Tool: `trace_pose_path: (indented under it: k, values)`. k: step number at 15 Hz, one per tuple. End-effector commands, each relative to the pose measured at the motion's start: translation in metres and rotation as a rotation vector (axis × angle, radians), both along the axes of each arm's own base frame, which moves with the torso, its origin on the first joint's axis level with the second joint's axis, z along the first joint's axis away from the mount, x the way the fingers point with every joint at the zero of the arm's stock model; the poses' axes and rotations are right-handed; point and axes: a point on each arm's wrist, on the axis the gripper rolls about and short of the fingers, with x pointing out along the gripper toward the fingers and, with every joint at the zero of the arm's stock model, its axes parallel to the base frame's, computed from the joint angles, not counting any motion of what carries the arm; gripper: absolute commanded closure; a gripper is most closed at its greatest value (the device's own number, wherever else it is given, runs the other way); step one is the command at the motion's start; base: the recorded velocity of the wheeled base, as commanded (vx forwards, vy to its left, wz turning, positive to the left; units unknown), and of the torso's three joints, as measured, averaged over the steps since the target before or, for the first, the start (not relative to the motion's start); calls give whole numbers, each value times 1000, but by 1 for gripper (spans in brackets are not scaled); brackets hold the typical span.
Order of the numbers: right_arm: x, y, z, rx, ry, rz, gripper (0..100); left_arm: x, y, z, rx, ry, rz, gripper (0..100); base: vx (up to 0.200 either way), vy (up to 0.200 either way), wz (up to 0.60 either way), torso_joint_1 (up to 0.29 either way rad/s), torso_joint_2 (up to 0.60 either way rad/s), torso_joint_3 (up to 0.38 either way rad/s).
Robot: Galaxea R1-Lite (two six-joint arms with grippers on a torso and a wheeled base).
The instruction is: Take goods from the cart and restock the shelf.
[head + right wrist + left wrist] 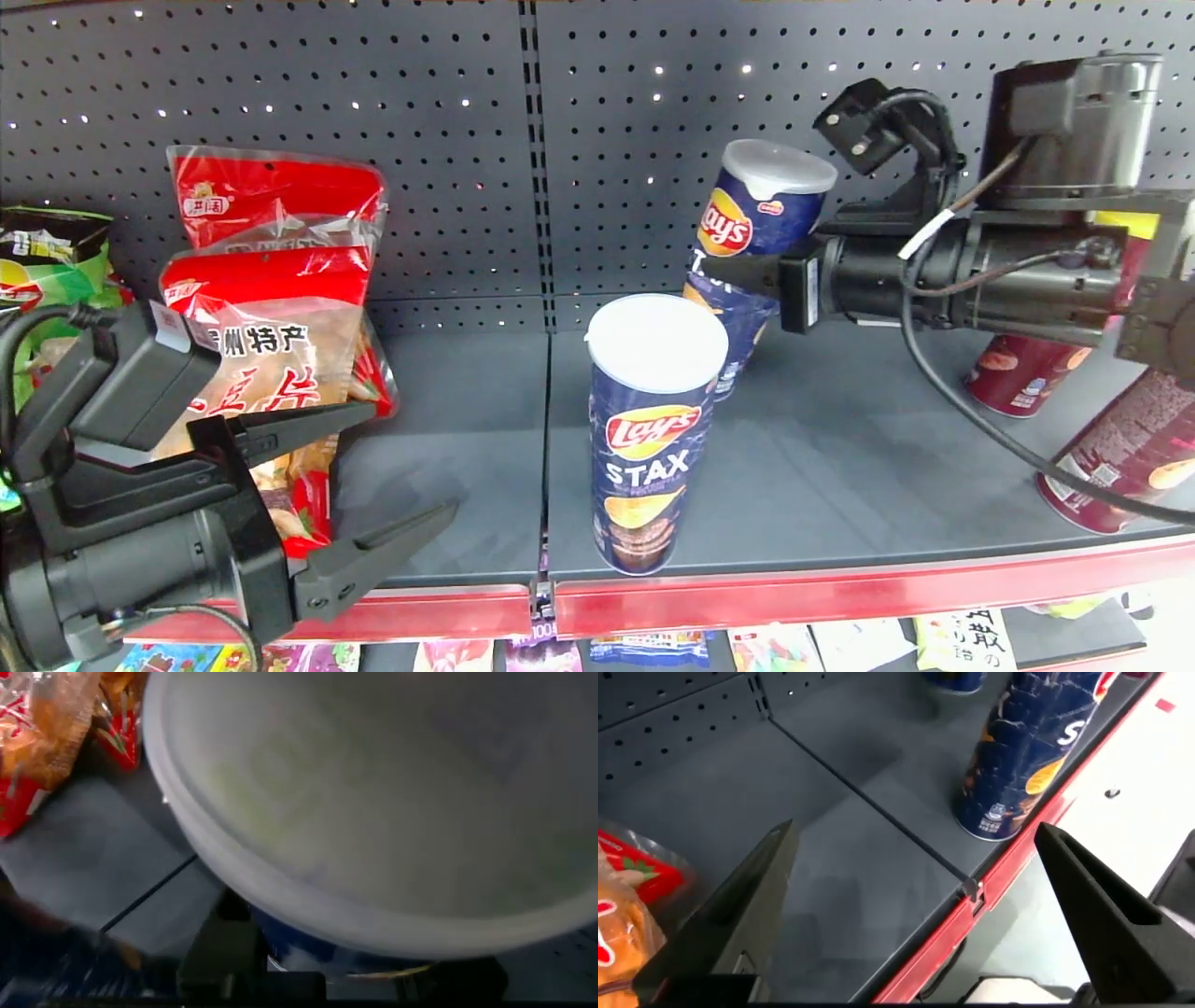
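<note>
- Blue and tilted, the held can (pixel 761 224) shows in the head view at the back of the grey shelf (pixel 840 467), its white lid leaning away from the perforated panel (pixel 420 140)
- The right gripper (pixel 747 280) is clamped on this can around its middle; whether the base touches the shelf cannot be told
- The upright can (pixel 653 429), also blue with a white lid, stands near the red front strip (pixel 840 583), just in front of the held can
- The left gripper (pixel 411 462) hangs at the shelf's front edge with its jaws spread wide and nothing between them, beside the red snack bags (pixel 271 280)
- Two dark red cans (pixel 1018 373) lean at the shelf's right end; a green bag (pixel 47 261) sits at the far left
- Left wrist view: the left gripper (pixel 915 829) is wide apart over the bare shelf (pixel 859 905), with the upright can (pixel 1018 756) beyond it by the red front strip (pixel 1036 849) and a snack bag's corner (pixel 626 905) at one side
- Right wrist view: the held can (pixel 374 803) looms close, lid foremost, with the red snack bags (pixel 56 719) and shelf (pixel 103 859) behind
</note>
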Motion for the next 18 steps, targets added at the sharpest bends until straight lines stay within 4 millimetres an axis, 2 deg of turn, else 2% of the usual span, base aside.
trace_pose_path:
  k: [1, 7, 15, 16, 18]
  values:
    - [22, 19, -16, -22, 34, 14, 100, -1, 1, 1, -5, -4, 4, 0, 0, 0, 0, 0, 0, 0]
    - [42, 41, -25, -25, 38, 36, 100, -1, 1, 0, -6, 3, 5, 0, 0, 0, 0, 0, 0, 0]
    - [41, 45, -30, -34, 53, 45, 100, 1, 0, -1, -5, 8, 4, 0, 0, 0, 0, 0, 0, 0]
    - [40, 45, -29, -33, 50, 45, 0, 1, 0, -1, -2, 12, 4, 0, 0, 0, 0, 0, 0, 0]
    - [34, 46, -28, -33, 55, 42, 0, 1, 0, -2, 0, 16, 1, 0, 0, 0, 0, 0, 0, 0]
